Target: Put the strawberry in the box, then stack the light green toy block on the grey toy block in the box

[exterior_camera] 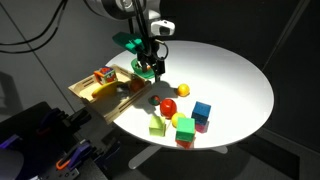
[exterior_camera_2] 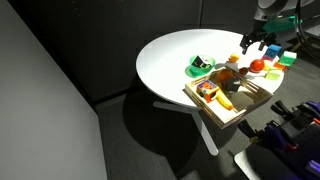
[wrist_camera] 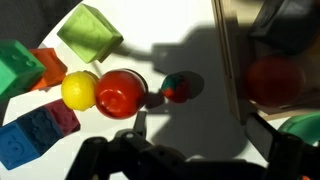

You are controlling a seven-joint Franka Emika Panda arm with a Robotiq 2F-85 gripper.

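In the wrist view the strawberry [wrist_camera: 178,87], tiny and dark red, lies on the white table between a red ball [wrist_camera: 120,92] and the wooden wall of the box [wrist_camera: 230,70]. The light green toy block [wrist_camera: 90,32] sits farther off; in an exterior view it stands at the table's near edge [exterior_camera: 158,125]. A dull grey shape [wrist_camera: 285,25] inside the box may be the grey toy block. My gripper [wrist_camera: 200,130] hangs open above the table, short of the strawberry and beside the box [exterior_camera: 88,98], with nothing between its fingers. Both exterior views show the gripper [exterior_camera: 150,72] [exterior_camera_2: 250,45].
A yellow ball [wrist_camera: 80,90], an orange block [wrist_camera: 50,68], a deeper green block [wrist_camera: 15,68] and a blue block [wrist_camera: 35,135] crowd beyond the red ball [exterior_camera: 168,105]. A green-and-white dish [exterior_camera: 138,68] stands by the box [exterior_camera_2: 215,112], which holds several toys.
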